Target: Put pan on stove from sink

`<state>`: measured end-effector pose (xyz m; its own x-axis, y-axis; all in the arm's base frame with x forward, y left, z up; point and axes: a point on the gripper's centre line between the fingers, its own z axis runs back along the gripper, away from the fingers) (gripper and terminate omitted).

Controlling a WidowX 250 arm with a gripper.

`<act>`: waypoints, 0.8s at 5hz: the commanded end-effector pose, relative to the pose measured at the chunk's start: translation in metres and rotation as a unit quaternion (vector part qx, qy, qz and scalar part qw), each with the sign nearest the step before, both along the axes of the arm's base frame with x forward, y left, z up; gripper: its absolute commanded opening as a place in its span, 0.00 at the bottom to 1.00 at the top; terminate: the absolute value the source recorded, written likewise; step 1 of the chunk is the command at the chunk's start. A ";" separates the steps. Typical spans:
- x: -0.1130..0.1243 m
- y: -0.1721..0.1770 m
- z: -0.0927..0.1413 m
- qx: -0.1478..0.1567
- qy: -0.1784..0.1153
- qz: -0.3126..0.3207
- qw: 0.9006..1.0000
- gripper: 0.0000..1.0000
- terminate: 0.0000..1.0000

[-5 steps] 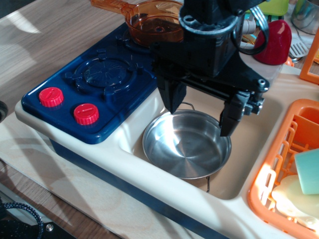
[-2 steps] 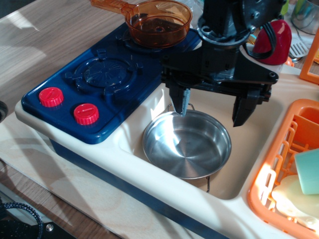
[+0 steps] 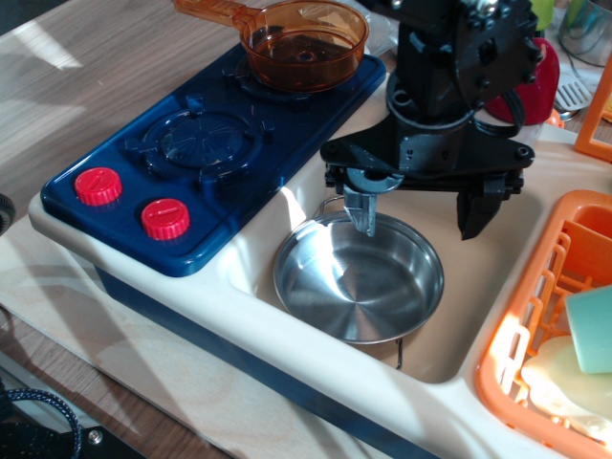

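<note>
The shiny steel pan [image 3: 359,277] lies flat in the cream sink [image 3: 478,306], at the basin's left side, with a wire loop handle at its far rim. My black gripper [image 3: 419,218] hangs open just above the pan's far edge. Its left finger [image 3: 362,210] points down over the rim near the far handle. Its right finger [image 3: 475,212] is beyond the pan, over the bare basin. The gripper holds nothing. The dark blue stove [image 3: 206,158] with two red knobs lies left of the sink. Its near burner [image 3: 198,142] is bare.
A transparent orange long-handled saucepan [image 3: 304,43] sits on the stove's far burner. An orange dish rack [image 3: 564,330] holding pale items stands right of the sink. A red object [image 3: 534,81] sits behind the arm. Wooden tabletop lies to the left.
The gripper has moved right and down and has turned. Its left finger now sits over the pan's far rim. The pan has not moved.
</note>
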<state>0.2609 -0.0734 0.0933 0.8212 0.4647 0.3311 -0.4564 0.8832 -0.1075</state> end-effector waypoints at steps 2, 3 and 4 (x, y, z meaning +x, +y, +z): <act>-0.001 -0.011 -0.018 -0.040 -0.018 0.024 0.999 1.00 0.00; 0.000 -0.012 -0.029 -0.055 -0.014 0.021 0.998 1.00 0.00; 0.005 -0.009 -0.042 -0.071 -0.013 0.015 0.997 1.00 0.00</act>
